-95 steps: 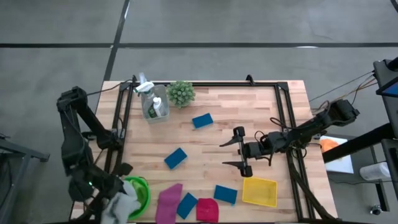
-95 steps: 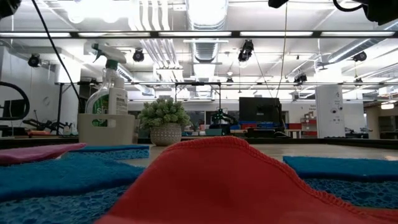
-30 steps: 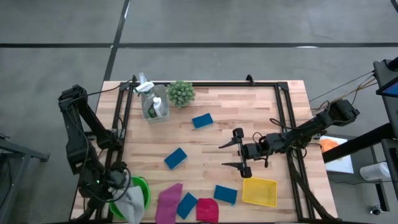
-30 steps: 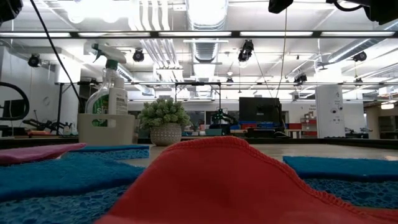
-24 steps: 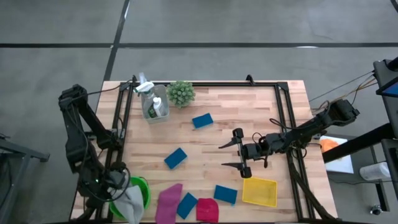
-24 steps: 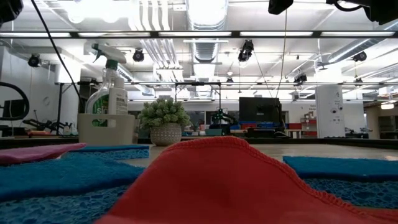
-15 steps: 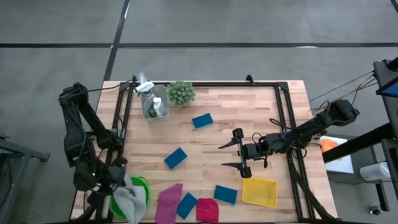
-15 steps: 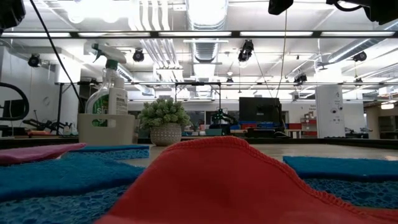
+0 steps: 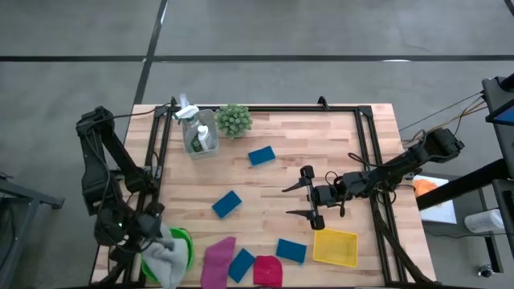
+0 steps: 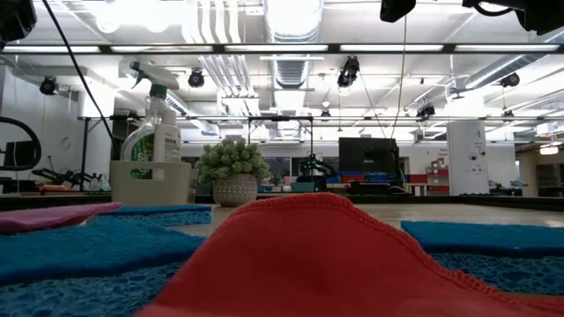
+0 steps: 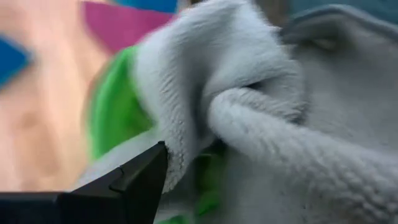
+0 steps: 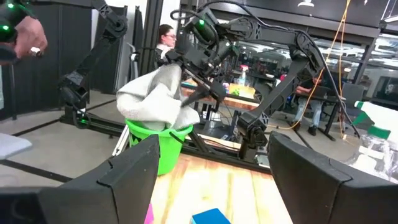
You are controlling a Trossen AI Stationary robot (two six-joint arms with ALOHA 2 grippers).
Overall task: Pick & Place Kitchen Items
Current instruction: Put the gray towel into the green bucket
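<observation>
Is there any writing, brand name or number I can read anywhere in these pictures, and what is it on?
Spray bottle in the pale caddy: its green-and-white label carries print, but it is too small and blurred to read.
Dark monitors in the room behind the table: nothing legible on them.
Blue sponges, cloths, yellow tray and green bowl: no lettering visible.
So no text can be read for sure.

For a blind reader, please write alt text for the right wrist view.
A grey cloth is heaped in a green bowl at the table's edge, with the left claw right beside it. The right claw's fingers frame the picture, spread apart.
</observation>
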